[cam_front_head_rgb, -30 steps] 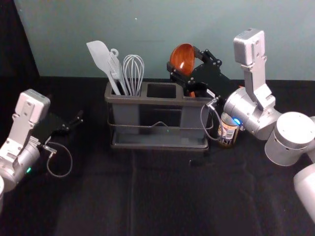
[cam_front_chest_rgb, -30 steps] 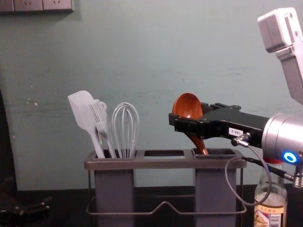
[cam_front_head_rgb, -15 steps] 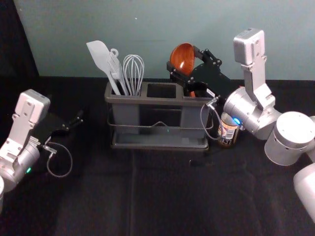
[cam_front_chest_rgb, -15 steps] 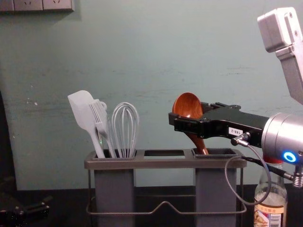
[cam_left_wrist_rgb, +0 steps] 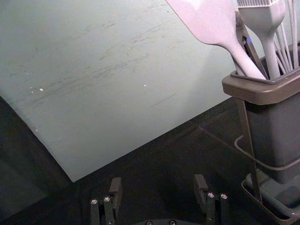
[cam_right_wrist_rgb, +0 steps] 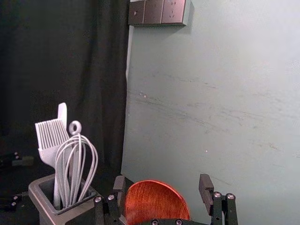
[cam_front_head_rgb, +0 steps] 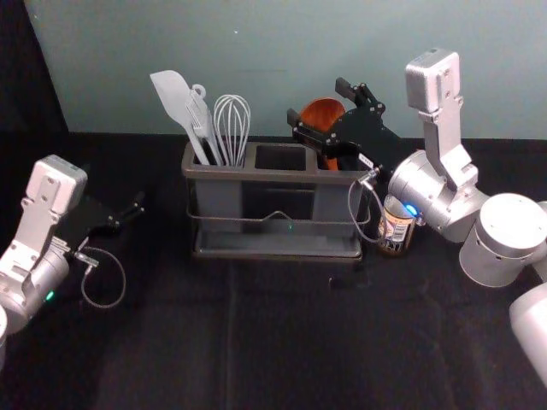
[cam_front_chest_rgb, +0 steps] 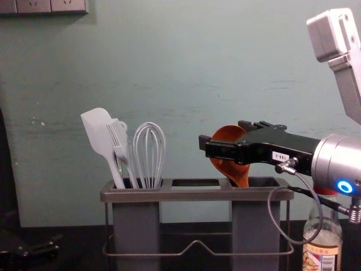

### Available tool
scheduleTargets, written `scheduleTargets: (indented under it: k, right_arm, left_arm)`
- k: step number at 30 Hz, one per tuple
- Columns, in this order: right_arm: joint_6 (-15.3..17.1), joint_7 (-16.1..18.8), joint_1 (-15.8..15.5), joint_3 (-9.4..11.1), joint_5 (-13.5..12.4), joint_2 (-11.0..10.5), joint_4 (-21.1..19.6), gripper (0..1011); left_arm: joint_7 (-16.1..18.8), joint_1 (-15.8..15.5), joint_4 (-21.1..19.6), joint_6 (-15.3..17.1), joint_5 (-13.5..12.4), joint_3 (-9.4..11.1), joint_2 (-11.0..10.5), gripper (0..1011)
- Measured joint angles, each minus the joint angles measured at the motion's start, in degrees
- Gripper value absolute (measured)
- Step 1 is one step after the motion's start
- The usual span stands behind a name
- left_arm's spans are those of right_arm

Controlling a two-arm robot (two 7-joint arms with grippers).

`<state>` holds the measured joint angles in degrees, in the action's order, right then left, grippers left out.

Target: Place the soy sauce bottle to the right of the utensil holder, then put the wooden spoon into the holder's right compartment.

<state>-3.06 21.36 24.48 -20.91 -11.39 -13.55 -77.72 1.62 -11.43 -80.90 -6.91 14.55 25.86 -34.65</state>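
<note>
While the right gripper [cam_front_head_rgb: 317,101] gapes around the wooden spoon [cam_front_chest_rgb: 228,133] in the right compartment [cam_front_chest_rgb: 265,182], the left gripper [cam_front_head_rgb: 137,205] sits spread beside the holder [cam_front_head_rgb: 278,175].

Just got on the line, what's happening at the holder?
The right gripper is open around the bowl of the wooden spoon, whose handle goes down into the right compartment of the utensil holder. So the spoon looks let go, with the gripper not yet clear. The soy sauce bottle stands right of the holder. The left gripper is idle, open, off to the left.
</note>
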Motion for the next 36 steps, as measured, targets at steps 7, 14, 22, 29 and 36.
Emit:
scheduleTargets:
  k: [7, 14, 22, 29, 36]
  right_arm:
    - [0.00, 0.00, 0.00, 0.00, 0.00, 0.00, 0.00, 1002]
    - [0.00, 0.00, 0.00, 0.00, 0.00, 0.00, 0.00, 1002]
    - [1.08, 0.29, -0.29, 0.09, -0.48, -0.76, -1.42, 1003]
    - [3.60, -0.15, -0.98, 0.52, -0.63, -1.90, -4.40, 1003]
    - [5.94, -0.05, -2.88, 1.46, -1.84, -4.00, -9.75, 1003]
  left_arm:
    - [0.00, 0.00, 0.00, 0.00, 0.00, 0.00, 0.00, 1005]
    - [0.00, 0.00, 0.00, 0.00, 0.00, 0.00, 0.00, 1005]
    - [0.00, 0.00, 0.00, 0.00, -0.01, 0.00, 0.00, 1005]
    - [0.00, 0.00, 0.00, 0.00, 0.00, 0.00, 0.00, 1005]
    - [0.00, 0.00, 0.00, 0.00, 0.00, 0.00, 0.00, 1005]
